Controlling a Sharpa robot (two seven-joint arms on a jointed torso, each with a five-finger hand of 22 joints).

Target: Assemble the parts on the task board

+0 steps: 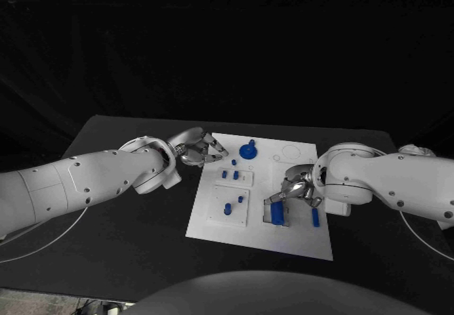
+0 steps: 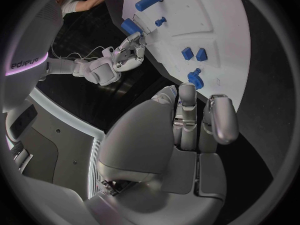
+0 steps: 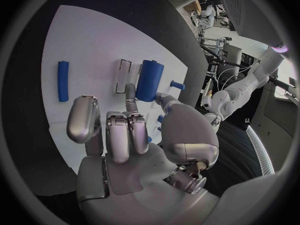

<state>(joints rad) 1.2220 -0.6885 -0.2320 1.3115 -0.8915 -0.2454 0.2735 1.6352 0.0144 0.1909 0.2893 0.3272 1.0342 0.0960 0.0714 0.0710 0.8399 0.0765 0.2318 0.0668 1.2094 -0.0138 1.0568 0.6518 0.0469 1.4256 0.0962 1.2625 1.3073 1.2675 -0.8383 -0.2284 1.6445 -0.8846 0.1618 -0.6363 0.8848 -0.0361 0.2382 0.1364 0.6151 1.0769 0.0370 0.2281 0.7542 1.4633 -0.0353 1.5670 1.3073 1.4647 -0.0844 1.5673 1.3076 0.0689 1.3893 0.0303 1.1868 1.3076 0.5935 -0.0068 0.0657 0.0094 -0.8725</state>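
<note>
The white task board lies in the middle of the black table. My right hand is over its right part, with a finger and the thumb at either side of the far end of a blue block, which lies beside a slot frame. A blue rod lies flat to the right of the block. My left hand hovers at the board's far left corner, holding nothing, close to a round blue knob.
Two small blue pegs stand in a raised plate on the board's left half. Further pegs sit in a second plate nearer me. Bare black table lies to the left and right of the board.
</note>
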